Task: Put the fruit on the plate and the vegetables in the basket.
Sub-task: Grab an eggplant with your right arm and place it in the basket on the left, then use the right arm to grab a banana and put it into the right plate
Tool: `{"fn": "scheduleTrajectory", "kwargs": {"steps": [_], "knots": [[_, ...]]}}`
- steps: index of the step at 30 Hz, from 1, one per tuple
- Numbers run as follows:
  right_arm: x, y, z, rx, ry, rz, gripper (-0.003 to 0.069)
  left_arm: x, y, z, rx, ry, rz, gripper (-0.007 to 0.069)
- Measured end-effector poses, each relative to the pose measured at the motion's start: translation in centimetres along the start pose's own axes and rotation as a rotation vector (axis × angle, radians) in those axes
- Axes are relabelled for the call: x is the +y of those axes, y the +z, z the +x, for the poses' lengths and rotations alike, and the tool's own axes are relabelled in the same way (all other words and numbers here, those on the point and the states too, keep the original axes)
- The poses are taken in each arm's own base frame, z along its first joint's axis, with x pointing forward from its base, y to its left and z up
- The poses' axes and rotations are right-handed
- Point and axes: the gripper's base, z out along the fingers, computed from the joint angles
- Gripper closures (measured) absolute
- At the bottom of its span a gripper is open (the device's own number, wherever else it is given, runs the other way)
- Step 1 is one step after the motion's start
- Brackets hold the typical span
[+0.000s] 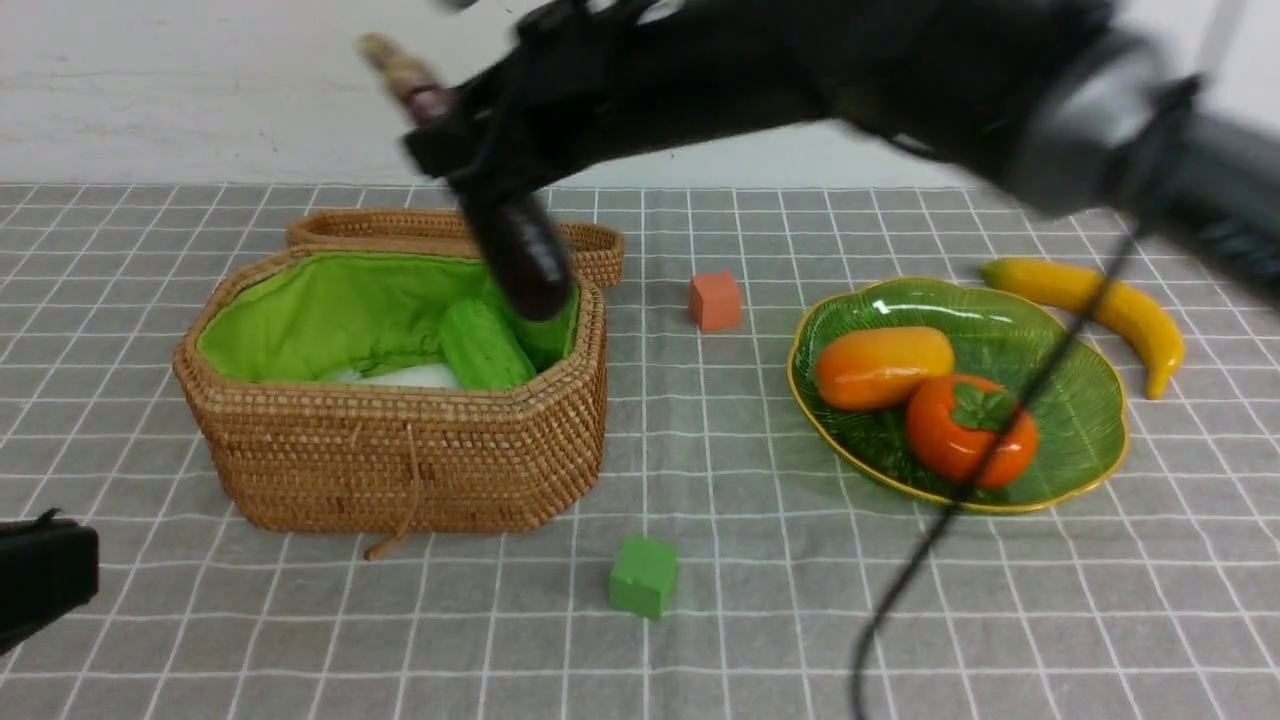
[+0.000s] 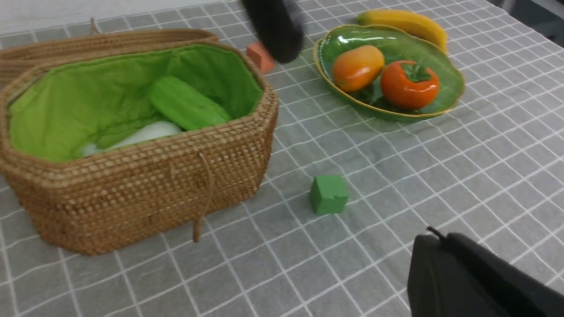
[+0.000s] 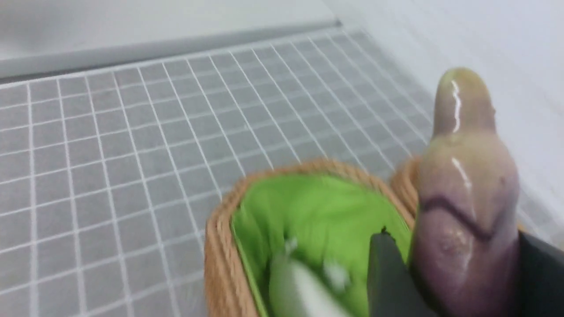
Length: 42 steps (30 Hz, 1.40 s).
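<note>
While the eggplant is clamped between the jaws of the right gripper, it is held tilted above the right end of the basket. Its dark rounded end is lowered to about rim height, and its pale stem end is pointed up and to the left (arm and vegetable are both blurred in the front view). In the right wrist view the stem end is seen upright between two dark fingers, with the green lining below.

Inside the basket the gourd is laid slanting against the lining, and the radish is partly seen beside it, low behind the near wall. The woven lid is set just behind the basket.

On the plate the mango and the persimmon are placed touching each other. The banana is left on the grey checked tablecloth, just beside the plate's far right rim.

An orange cube is found between basket and plate, and a green cube nearer the robot.

The left gripper is kept raised at the near left, well apart from everything, its jaws drawn together.
</note>
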Motion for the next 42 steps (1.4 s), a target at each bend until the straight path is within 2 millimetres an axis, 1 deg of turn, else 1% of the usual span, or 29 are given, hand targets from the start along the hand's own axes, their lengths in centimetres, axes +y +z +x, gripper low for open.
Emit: {"fn": "scheduleTrajectory", "kwargs": {"steps": [1, 2, 4, 5, 6, 7, 8, 9, 10, 11, 13, 15, 16, 17, 18, 19, 20, 21, 22, 23, 24, 25, 27, 30, 33, 34, 38, 40, 42], "knots": [[0.2, 0.8, 0.4, -0.001, -0.017, -0.005, 0.0351, 0.0, 0.0, 0.0, 0.000, 0.000, 0.000, 0.0638], [0.7, 2.6, 1.4, -0.004, -0.040, -0.013, 0.0351, 0.0, 0.0, 0.0, 0.000, -0.002, -0.003, 0.0638], [1.1, 4.1, 2.6, 0.003, -0.045, -0.010, 0.0351, 0.0, 0.0, 0.0, 0.001, -0.001, -0.004, 0.0638], [1.2, 4.7, 3.2, 0.011, -0.040, -0.008, 0.0343, 0.0, 0.0, 0.0, 0.001, -0.002, -0.004, 0.0637], [1.1, 4.7, 3.2, 0.010, -0.039, -0.006, 0.0339, 0.0, 0.0, 0.0, 0.001, -0.002, -0.004, 0.0637], [1.2, 5.1, 3.7, 0.017, -0.034, -0.005, 0.0313, 0.0, 0.0, 0.0, 0.001, -0.004, -0.004, 0.0636], [1.2, 5.4, 4.3, 0.026, -0.006, -0.004, 0.0222, 0.0, 0.0, 0.0, 0.001, -0.003, -0.005, 0.0636], [1.1, 5.4, 4.3, 0.026, 0.013, -0.002, 0.0159, 0.0, 0.0, 0.0, 0.001, -0.003, -0.005, 0.0636], [1.1, 5.4, 4.3, 0.027, 0.016, -0.001, 0.0159, 0.0, 0.0, 0.0, 0.001, -0.004, -0.005, 0.0636], [0.8, 5.0, 3.9, 0.021, 0.037, 0.007, 0.0062, 0.0, 0.0, 0.0, 0.001, -0.004, -0.005, 0.0636], [0.4, 4.1, 3.1, 0.019, 0.051, 0.009, 0.0004, 0.0, 0.0, 0.0, 0.001, -0.007, -0.002, 0.0636], [-0.2, 1.9, 1.4, 0.033, 0.075, -0.009, -0.0008, -0.1, 0.0, 0.0, 0.002, -0.009, 0.007, 0.0634], [-0.8, 0.1, 0.4, 0.061, 0.095, -0.022, 0.0002, -0.2, 0.0, 0.0, 0.003, 0.002, 0.017, 0.0634], [-0.9, -0.3, 0.2, 0.067, 0.098, -0.023, 0.0009, -0.2, 0.0, 0.0, 0.004, 0.003, 0.021, 0.0634], [-1.4, -1.8, -0.4, 0.095, 0.115, -0.024, 0.0022, -0.3, 0.0, 0.1, 0.005, 0.018, 0.033, 0.0634], [-2.8, -5.2, -1.4, 0.181, 0.144, 0.007, 0.0085, -0.6, 0.0, 0.1, 0.005, 0.034, 0.062, 0.0634], [-3.1, -6.1, -1.6, 0.197, 0.166, 0.013, 0.0094, -0.6, 0.0, 0.1, 0.004, 0.037, 0.066, 0.0634], [-5.5, -10.9, -1.6, 0.351, 0.214, 0.126, 0.0204, -1.1, -0.1, 0.0, -0.003, 0.065, 0.116, 0.0634], [-7.0, -13.2, -1.4, 0.403, 0.254, 0.204, 0.0248, -1.3, -0.1, -0.1, -0.011, 0.070, 0.144, 0.0634], [-8.0, -14.5, -1.0, 0.455, 0.265, 0.267, 0.0291, -1.6, -0.1, -0.1, -0.018, 0.065, 0.171, 0.0634], [-10.2, -17.2, 0.2, 0.541, 0.332, 0.385, 0.0349, -1.8, -0.2, -0.2, -0.030, 0.068, 0.195, 0.0634], [-10.9, -17.9, 0.7, 0.566, 0.350, 0.421, 0.0374, -1.9, -0.2, -0.2, -0.032, 0.067, 0.205, 0.0634], [-14.7, -21.7, 3.9, 0.688, 0.476, 0.609, 0.0431, -2.2, -0.3, -0.4, -0.050, 0.058, 0.247, 0.0634], [-18.3, -24.4, 8.2, 0.779, 0.609, 0.712, 0.0421, -2.4, -0.3, -0.5, -0.066, 0.063, 0.266, 0.0634], [-20.8, -25.5, 12.2, 0.821, 0.708, 0.739, 0.0365, -2.4, -0.4, -0.6, -0.075, 0.066, 0.269, 0.0631], [-22.2, -25.9, 14.9, 0.826, 0.760, 0.752, 0.0319, -2.4, -0.4, -0.6, -0.077, 0.068, 0.269, 0.0630], [-25.3, -26.1, 22.0, 0.827, 0.871, 0.776, 0.0195, -2.4, -0.4, -0.7, -0.082, 0.068, 0.266, 0.0630], [-26.2, -26.0, 24.7, 0.823, 0.894, 0.786, 0.0150, -2.4, -0.4, -0.7, -0.083, 0.068, 0.266, 0.0628], [-26.8, -25.9, 26.2, 0.801, 0.899, 0.793, 0.0125, -2.4, -0.4, -0.7, -0.085, 0.069, 0.266, 0.0627]]}}
